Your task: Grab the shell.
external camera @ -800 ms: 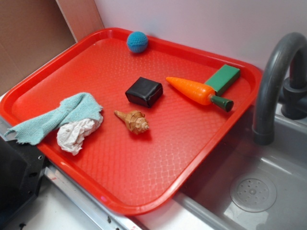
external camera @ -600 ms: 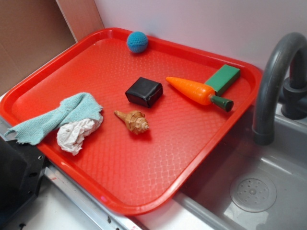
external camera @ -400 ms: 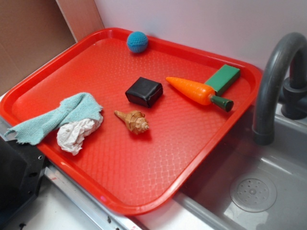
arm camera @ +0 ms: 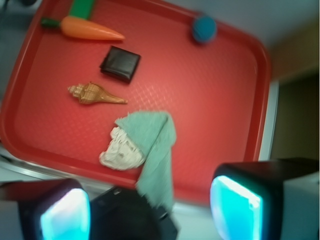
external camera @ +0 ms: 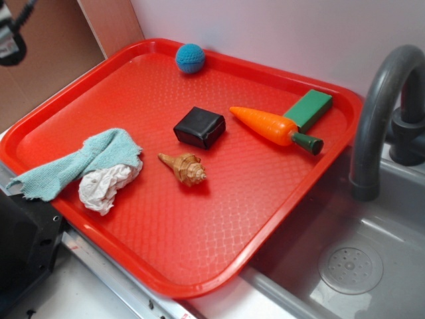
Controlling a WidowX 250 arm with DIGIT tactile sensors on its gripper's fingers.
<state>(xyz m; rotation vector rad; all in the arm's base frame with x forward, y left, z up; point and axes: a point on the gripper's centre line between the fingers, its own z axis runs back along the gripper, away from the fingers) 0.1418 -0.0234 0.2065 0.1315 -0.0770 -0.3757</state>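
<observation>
A red tray (external camera: pixel 279 199) holds a tan shell (external camera: pixel 184 167) near its centre, with a black block (external camera: pixel 200 126) just beside it at one o'clock. The gripper (arm camera: pixel 150 207) has just come into view at the exterior view's top left corner, well apart from the shell, jaws wide and empty, so the approach seems only begun

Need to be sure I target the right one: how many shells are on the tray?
1. The shell lies near the middle of the red tray, just in front of the black block and right of the paper wad. Nothing seems hidden.
</observation>
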